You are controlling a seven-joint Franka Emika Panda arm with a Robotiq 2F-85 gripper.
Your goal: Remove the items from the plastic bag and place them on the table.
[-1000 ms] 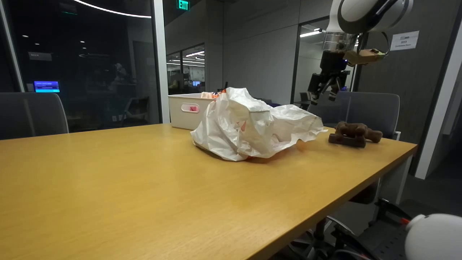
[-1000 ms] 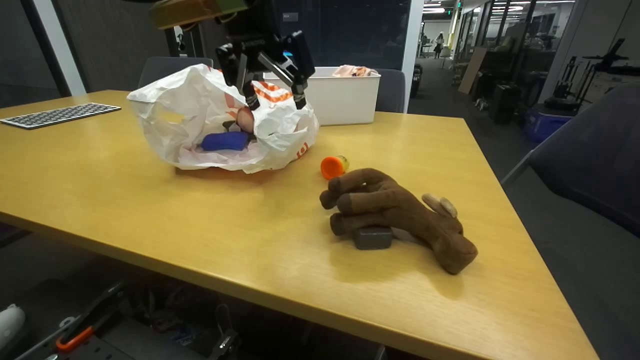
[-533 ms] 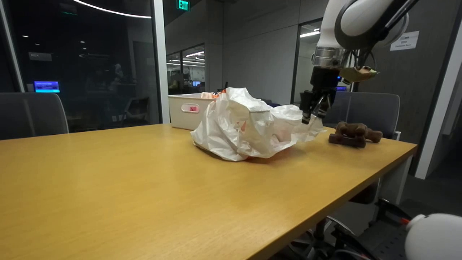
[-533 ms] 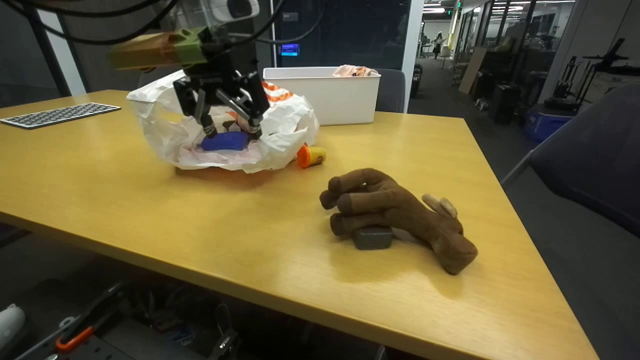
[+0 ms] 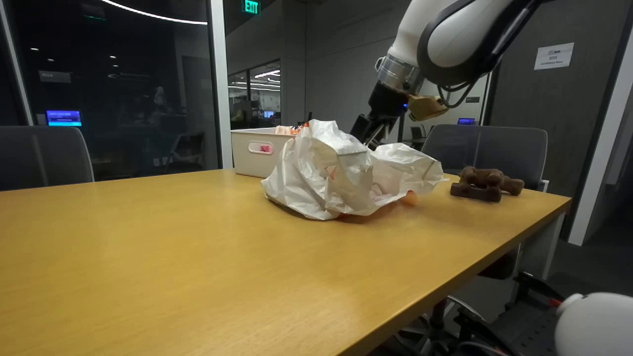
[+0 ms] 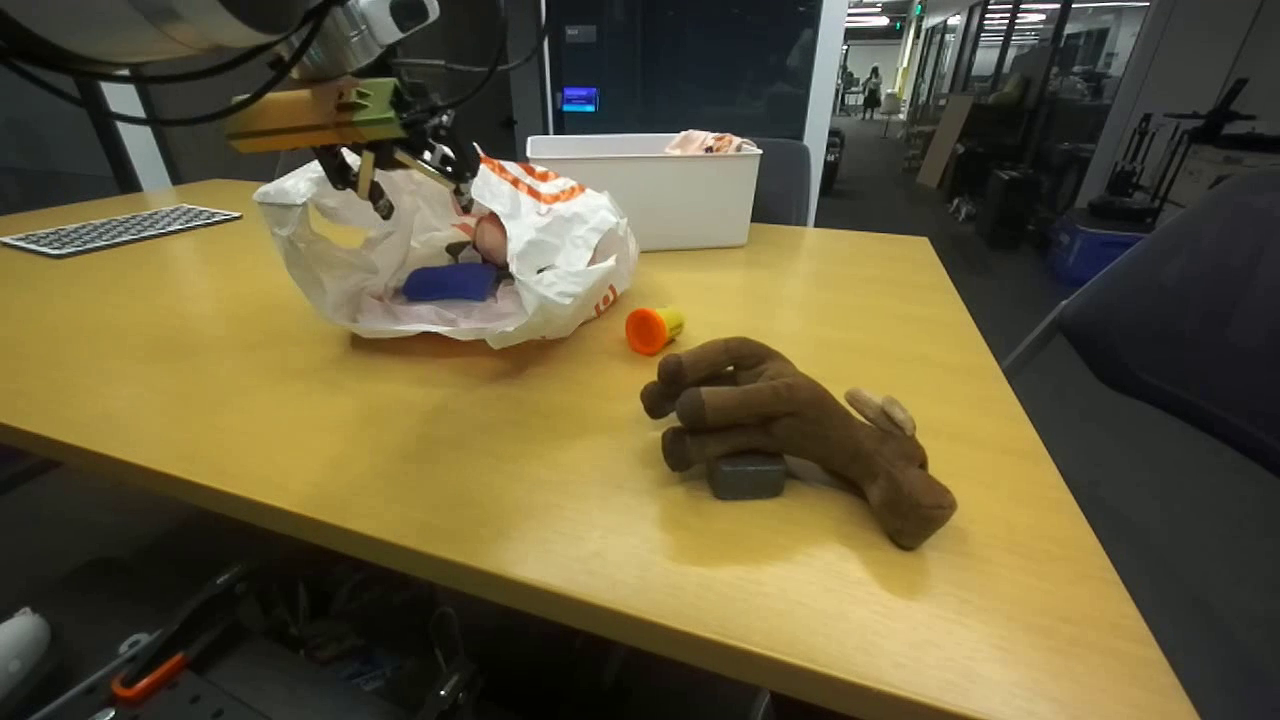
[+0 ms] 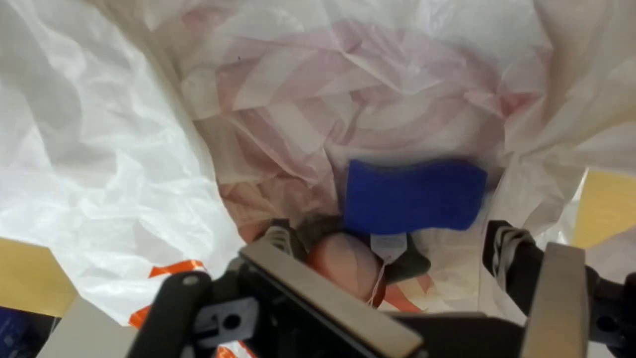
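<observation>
The dark-blue, soft-looking item (image 7: 415,196) lies inside the white plastic bag (image 6: 565,250), beside a pinkish round item (image 7: 345,263), and over the last second the gripper (image 7: 395,242) has come down and tilted toward the bag's mouth, jaws wide apart and holding nothing, which suggests a reach for one of these two. How deep it reaches inside is hard to judge. On the table (image 6: 430,430), the orange-lidded yellow tub (image 6: 655,330) has rolled in near the bag and back toward the brown plush animal (image 6: 810,415), so it may not have settled, while the job looks partly done.
</observation>
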